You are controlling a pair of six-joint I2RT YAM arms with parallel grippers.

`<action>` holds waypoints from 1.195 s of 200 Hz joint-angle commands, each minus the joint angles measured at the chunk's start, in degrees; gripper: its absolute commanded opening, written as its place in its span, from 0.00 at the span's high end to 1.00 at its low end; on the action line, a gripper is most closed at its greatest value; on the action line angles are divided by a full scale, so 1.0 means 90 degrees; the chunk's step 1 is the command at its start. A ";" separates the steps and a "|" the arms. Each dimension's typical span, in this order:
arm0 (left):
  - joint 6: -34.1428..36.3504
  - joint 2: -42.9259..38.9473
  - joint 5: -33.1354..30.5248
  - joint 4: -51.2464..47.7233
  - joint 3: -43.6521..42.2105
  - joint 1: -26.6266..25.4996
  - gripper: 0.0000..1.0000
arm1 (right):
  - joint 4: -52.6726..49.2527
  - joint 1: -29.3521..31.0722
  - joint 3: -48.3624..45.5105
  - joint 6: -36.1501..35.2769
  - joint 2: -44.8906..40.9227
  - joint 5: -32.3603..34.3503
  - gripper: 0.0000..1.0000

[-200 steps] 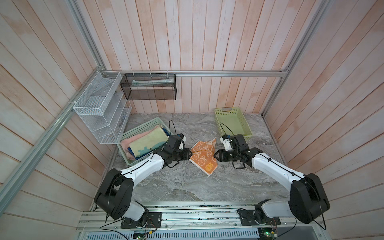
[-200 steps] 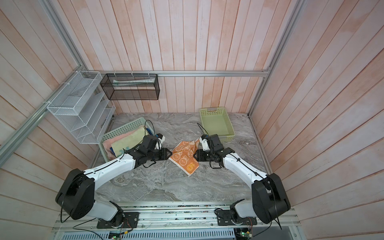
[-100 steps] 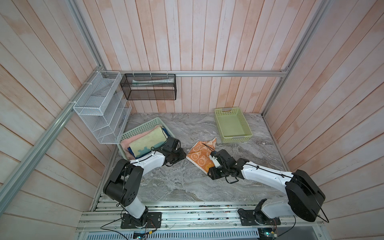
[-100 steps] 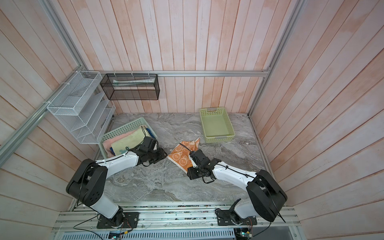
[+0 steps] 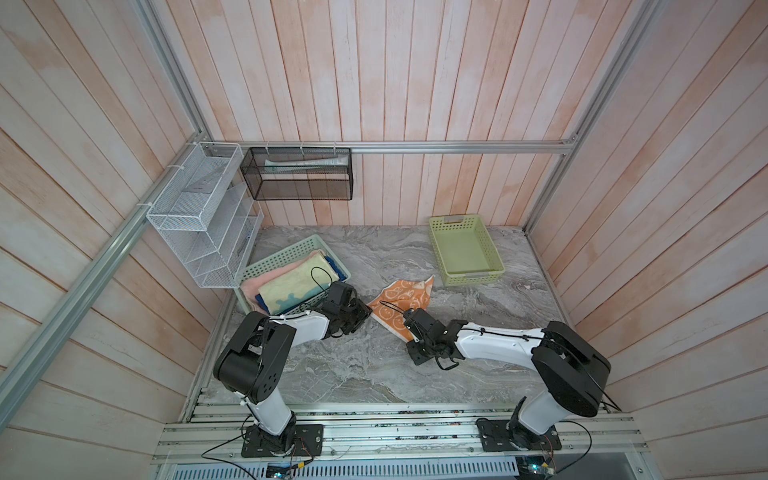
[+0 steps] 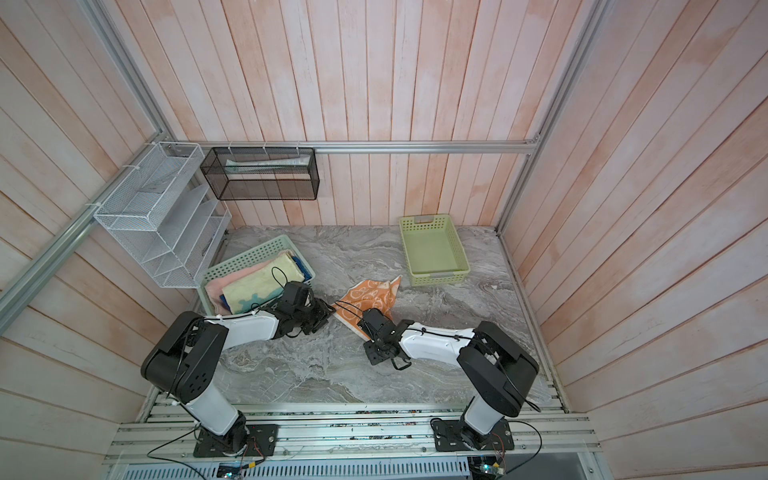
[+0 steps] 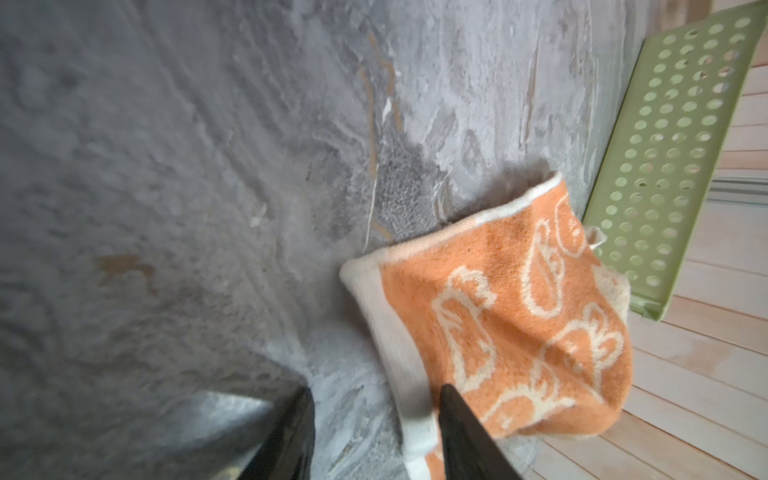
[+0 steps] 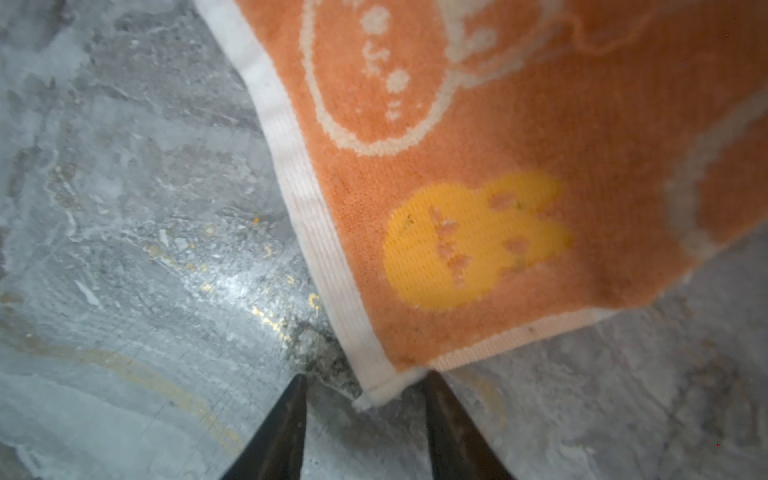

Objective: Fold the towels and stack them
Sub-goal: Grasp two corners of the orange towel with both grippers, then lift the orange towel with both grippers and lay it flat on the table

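An orange towel with cream rabbit cartoons lies rumpled on the marble table in both top views. My left gripper is open at its left corner, with the towel's white hem lying between the fingers against one finger. My right gripper is open at the near corner, whose tip sits between the fingertips on the table. A pale yellow towel, a pink towel and a blue towel lie in the teal basket.
An empty green basket stands at the back right, close to the towel's far corner. A white wire rack and a black mesh basket hang on the walls at the back left.
My right gripper has left the towel's far right side and come round to its near corner, jaws narrowing. The left gripper has drawn back to the left corner. The towel is still rumpled.
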 commanded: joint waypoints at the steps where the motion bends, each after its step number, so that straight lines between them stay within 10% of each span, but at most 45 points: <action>1: -0.0293 0.0200 0.0226 0.0394 -0.0096 0.0115 0.50 | -0.0365 0.0155 -0.0126 -0.0081 0.0427 0.0100 0.69; 69: -0.0707 0.1262 0.0740 0.1398 0.0250 0.0414 0.52 | -0.0415 0.0220 -0.0252 -0.0020 0.0149 0.0358 0.99; 98: -0.0661 0.1295 0.0871 0.1682 0.0369 0.0421 0.83 | -0.0611 0.0230 -0.0200 0.0159 -0.0411 0.0673 1.00; 114: -0.0400 0.0912 0.0642 0.1527 0.0345 0.0420 1.00 | -0.0819 0.0230 -0.0038 0.0241 -0.0837 0.0955 1.00; 239: 0.3713 -0.3368 -0.2295 -0.3015 0.3377 -0.0847 1.00 | -0.2644 0.0220 0.3297 -0.1065 -0.3996 0.3223 1.00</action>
